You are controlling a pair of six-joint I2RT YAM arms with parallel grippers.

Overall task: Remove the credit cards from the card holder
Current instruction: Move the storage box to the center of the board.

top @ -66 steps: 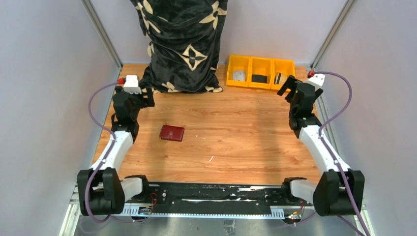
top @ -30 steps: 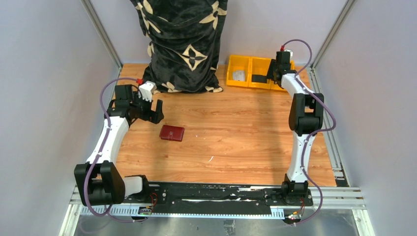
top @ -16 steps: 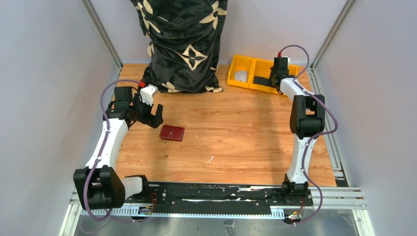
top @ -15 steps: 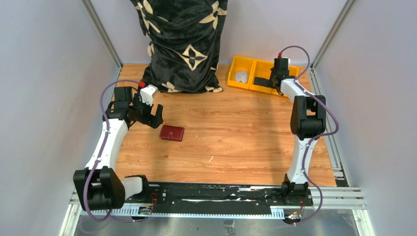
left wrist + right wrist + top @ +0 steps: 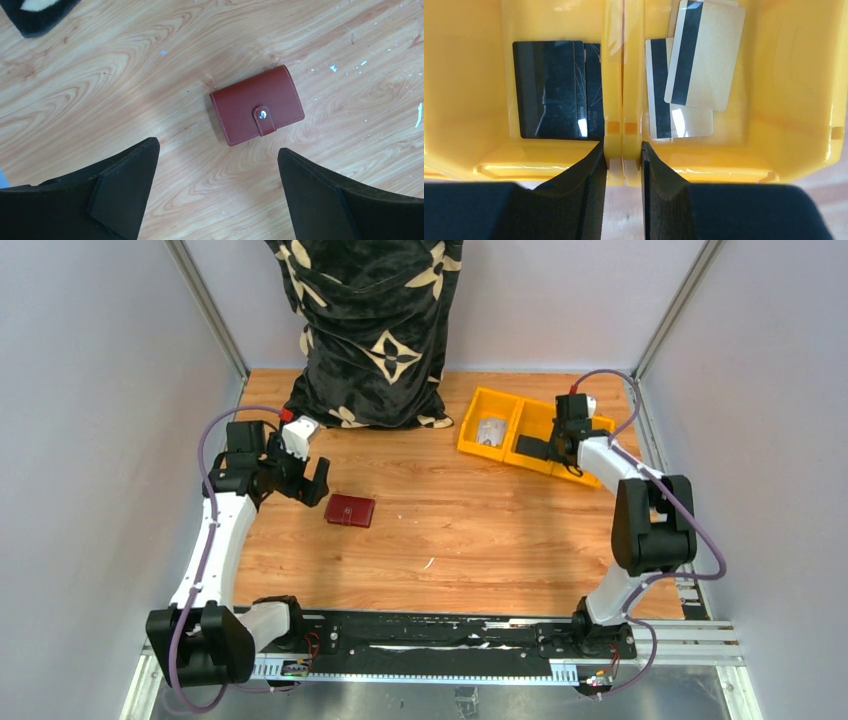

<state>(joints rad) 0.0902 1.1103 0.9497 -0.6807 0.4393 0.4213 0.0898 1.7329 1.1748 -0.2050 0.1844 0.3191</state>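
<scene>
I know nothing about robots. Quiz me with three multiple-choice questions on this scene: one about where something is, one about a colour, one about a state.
1. Where does the card holder lie?
A) on the wooden table
B) inside the bin
C) under the bin

2. What colour is the bin?
A) blue
B) yellow
C) green

3. How is the card holder?
A) spread open
B) closed, strap snapped
C) torn in half

Answers:
1 A: it rests on bare wood, apart from the bin.
2 B: its walls are bright yellow in the right wrist view.
3 B: the left wrist view shows the strap fastened over the closed cover.
</scene>
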